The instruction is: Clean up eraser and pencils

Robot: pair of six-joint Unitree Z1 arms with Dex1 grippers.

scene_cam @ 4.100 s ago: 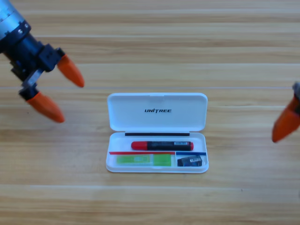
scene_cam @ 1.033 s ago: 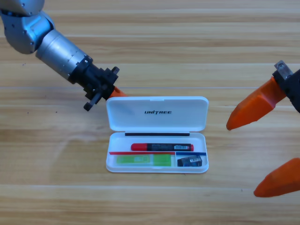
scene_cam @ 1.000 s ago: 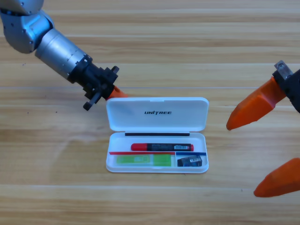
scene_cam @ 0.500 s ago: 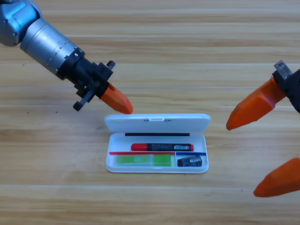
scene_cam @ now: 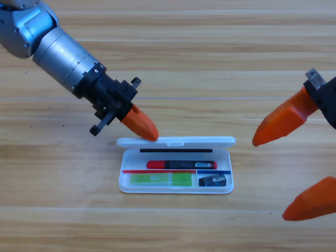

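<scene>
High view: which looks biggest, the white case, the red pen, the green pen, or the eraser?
1. White case
2. Red pen
3. Green pen, looking only slightly shorter than the red one, so that order is unsure
4. Eraser

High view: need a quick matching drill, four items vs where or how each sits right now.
Items:
1. red-capped pen
2. green pen
3. eraser
4. lid

States:
A. front right compartment of the case
B. raised on edge, left gripper at its left end
C. front left compartment
D. back compartment

Pairs: 1-D, 2-C, 3-A, 4-B
</scene>
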